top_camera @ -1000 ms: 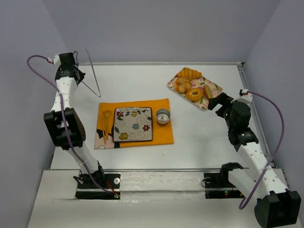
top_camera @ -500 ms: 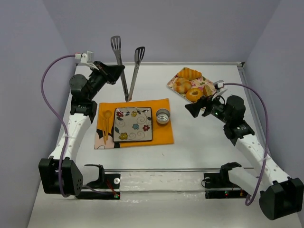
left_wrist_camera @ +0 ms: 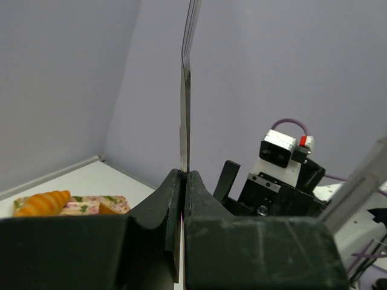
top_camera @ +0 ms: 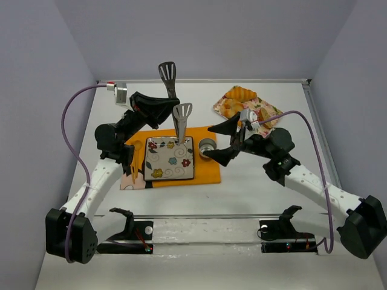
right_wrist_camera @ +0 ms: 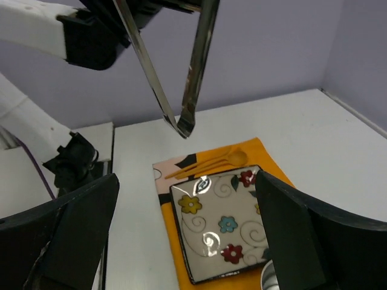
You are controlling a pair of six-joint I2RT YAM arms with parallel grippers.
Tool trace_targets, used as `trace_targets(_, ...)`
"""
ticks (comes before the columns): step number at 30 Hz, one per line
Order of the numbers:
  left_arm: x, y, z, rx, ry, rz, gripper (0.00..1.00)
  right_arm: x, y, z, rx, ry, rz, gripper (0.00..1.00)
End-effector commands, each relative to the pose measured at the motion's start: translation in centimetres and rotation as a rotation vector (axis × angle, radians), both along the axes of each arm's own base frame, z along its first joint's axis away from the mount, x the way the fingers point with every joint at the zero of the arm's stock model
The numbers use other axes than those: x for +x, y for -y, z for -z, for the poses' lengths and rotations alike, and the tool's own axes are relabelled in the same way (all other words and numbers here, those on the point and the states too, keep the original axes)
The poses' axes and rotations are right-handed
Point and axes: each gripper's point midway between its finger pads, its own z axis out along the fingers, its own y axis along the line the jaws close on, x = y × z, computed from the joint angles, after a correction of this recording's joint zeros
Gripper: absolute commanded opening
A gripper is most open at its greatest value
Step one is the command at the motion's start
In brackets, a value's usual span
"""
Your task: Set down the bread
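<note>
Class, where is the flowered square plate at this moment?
In the top view, the flowered plate lies left of centre on the orange mat, just left of the small metal cup.

floral plate (top_camera: 169, 161), orange mat (top_camera: 208, 173), metal cup (top_camera: 207, 145)

Robotics lab test cell: plain lavender panels (top_camera: 205, 36) boxing in a white tabletop (top_camera: 242, 193) on three sides, two white-and-black robot arms (top_camera: 100, 181) mounted by a metal rail (top_camera: 199, 215) along its near edge, purple cables (top_camera: 64, 121) looping free overhead.
</note>
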Motion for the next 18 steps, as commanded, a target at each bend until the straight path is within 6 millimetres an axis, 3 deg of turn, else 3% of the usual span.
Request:
trace_targets(1,-3.5,0.2,-2.7,-0.086,0.147,0.098,0.06,-3.0,-2.2,-6.4,0.137,0.232,-0.161,1.00)
trace_targets(5,-4.0,0.8,-2.9,-0.089,0.150,0.155,0.06,-3.8,-4.3,-6.9,0.120,0.243,-0.250,1.00)
trace_targets(10,-4.9,1.6,-2.8,-0.079,0.168,0.197,0.06,-1.8,-5.8,-7.8,0.124,0.225,-0.214,1.00)
trace_targets(14,-4.7,1.7,-3.0,-0.084,0.188,0.158,0.06,0.1,-7.4,-7.3,0.083,0.109,-0.208,1.00)
trace_targets(18,-5.0,2.0,-3.2,-0.076,0.207,0.168,0.06,0.8,-8.7,-7.2,0.083,0.038,-0.227,1.00)
